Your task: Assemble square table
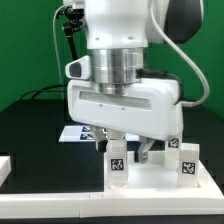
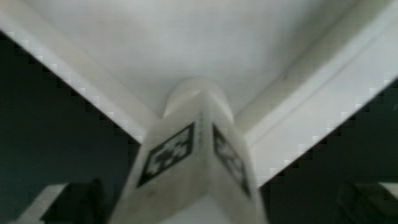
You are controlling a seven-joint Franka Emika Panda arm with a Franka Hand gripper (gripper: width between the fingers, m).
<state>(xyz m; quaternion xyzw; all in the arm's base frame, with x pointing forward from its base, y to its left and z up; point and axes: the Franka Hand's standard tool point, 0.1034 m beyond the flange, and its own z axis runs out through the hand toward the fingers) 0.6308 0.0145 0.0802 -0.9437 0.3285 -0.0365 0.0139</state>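
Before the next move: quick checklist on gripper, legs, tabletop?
1. Gripper open: ok, fingers stand apart on either side of the leg.
2. Leg released: ok, the wrist view shows the tagged leg between the fingers, clear of both.
3. That leg upright on the square tabletop: ok, it stands vertical at the near corner.
4. Leg fully seated in its socket: cannot tell, the exterior view shows the base but not how deep it sits.
5. Second leg upright toward the exterior view's right: ok.
6. Marker board clear of the arm: ok, it lies flat behind the gripper.
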